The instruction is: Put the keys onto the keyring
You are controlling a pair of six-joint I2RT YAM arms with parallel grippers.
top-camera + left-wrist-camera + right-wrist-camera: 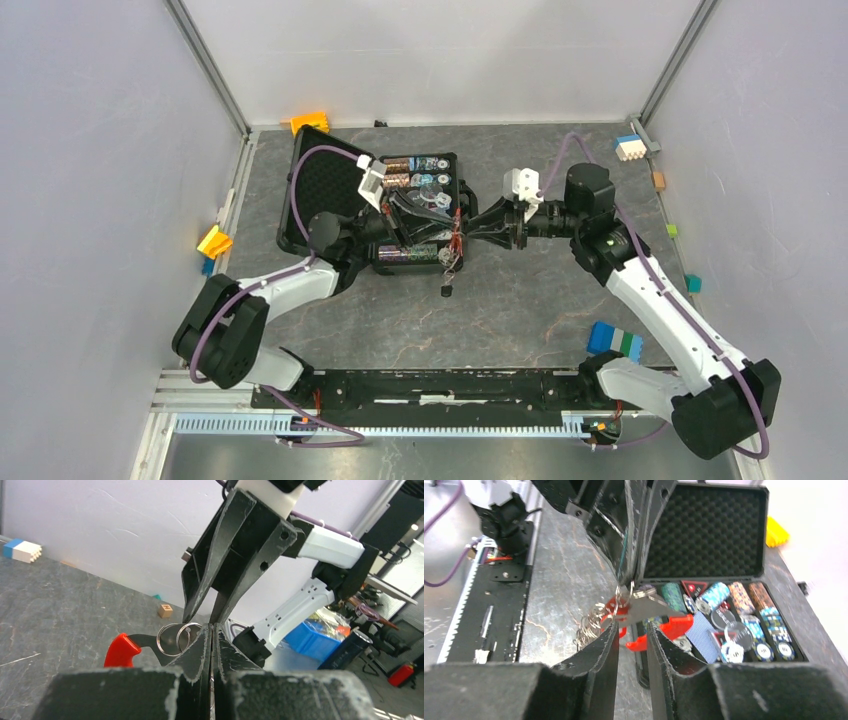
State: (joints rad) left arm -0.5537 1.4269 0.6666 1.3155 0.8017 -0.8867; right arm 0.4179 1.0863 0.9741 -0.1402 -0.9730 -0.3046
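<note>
My left gripper point(458, 225) point(212, 626) is shut on the keyring point(172, 639), whose thin silvery loops stick out to the left of its tips. A key with a red head point(121, 650) hangs at those loops, its blade overlapping them. In the right wrist view the same red-headed key point(674, 626) lies just past my right gripper point(632, 626), with the coiled rings and chain point(594, 620) to its left. The right gripper point(480, 222) faces the left one tip to tip, jaws apart, nothing pinched between them. I cannot tell whether the key is threaded on.
An open black case point(300, 190) of poker chips point(420, 185) lies under and behind the grippers. A small dark piece point(446, 290) hangs from the chain below them. Toy blocks sit around: orange point(310, 122), yellow point(214, 241), blue-green point(615, 340), white-blue point(628, 148).
</note>
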